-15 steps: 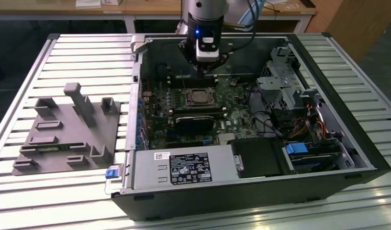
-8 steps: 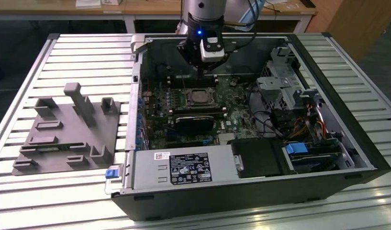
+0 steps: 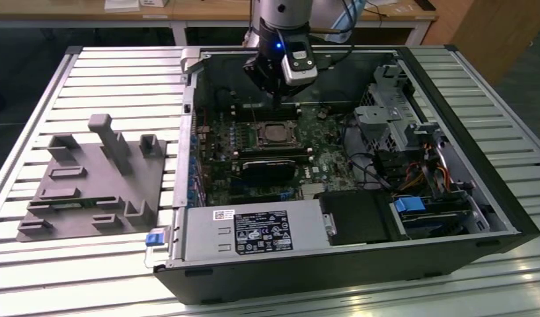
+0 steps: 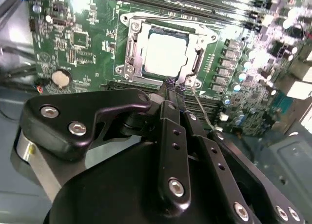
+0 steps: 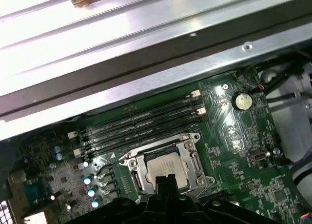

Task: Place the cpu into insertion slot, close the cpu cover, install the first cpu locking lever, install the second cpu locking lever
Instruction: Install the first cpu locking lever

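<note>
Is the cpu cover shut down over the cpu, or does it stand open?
Shut. In both wrist views the cpu cover lies flat around the cpu, whose grey top shows through its window.

The arm (image 3: pixel 283 18) reaches down, its tool (image 4: pixel 171 85) pinched closed at the tips.

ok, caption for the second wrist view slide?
Gripper at the edge of the cpu cover, which lies closed over the cpu.

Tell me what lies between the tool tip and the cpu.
In the second wrist view, only one silvery side of the cpu cover lies between the tool and the cpu.
</note>
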You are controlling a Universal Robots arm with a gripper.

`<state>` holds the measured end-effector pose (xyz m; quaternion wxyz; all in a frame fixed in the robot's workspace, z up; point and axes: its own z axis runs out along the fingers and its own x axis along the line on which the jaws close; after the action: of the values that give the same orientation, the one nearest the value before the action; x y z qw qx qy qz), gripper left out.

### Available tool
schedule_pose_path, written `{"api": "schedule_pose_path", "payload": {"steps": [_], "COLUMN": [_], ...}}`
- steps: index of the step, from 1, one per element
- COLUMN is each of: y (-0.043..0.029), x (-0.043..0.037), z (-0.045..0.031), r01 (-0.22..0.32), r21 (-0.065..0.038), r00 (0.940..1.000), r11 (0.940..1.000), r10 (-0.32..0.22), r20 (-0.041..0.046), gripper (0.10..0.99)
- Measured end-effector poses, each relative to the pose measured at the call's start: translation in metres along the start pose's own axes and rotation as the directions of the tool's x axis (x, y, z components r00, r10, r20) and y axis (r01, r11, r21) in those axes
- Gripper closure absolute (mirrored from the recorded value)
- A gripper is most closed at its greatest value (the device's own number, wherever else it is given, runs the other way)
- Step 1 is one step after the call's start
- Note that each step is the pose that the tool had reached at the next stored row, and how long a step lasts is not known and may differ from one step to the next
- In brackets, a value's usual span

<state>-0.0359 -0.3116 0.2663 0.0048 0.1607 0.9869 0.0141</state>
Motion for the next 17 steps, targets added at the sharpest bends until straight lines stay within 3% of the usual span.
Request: {"api": "schedule_pose_path", "payload": {"steps": [4, 8, 11, 17], "y": [0.0000, 0.0000, 0.0000, 0.0000], "x": [0.0000, 0.0000, 0.0000, 0.0000], "z": [0.0004, 0.0009, 0.0011, 0.0012], "r01": [0.067, 0.140, 0.193, 0.289], "r21": [-0.001, -0.001, -0.002, -0.003], "r00": [0.9977, 0.9902, 0.9812, 0.9574], "r11": [0.9977, 0.9902, 0.9812, 0.9574], "r10": [-0.067, -0.140, -0.193, -0.289], "r20": [-0.0014, -0.0034, -0.0049, -0.0076], "gripper": [0.965, 0.965, 0.965, 0.965]}}
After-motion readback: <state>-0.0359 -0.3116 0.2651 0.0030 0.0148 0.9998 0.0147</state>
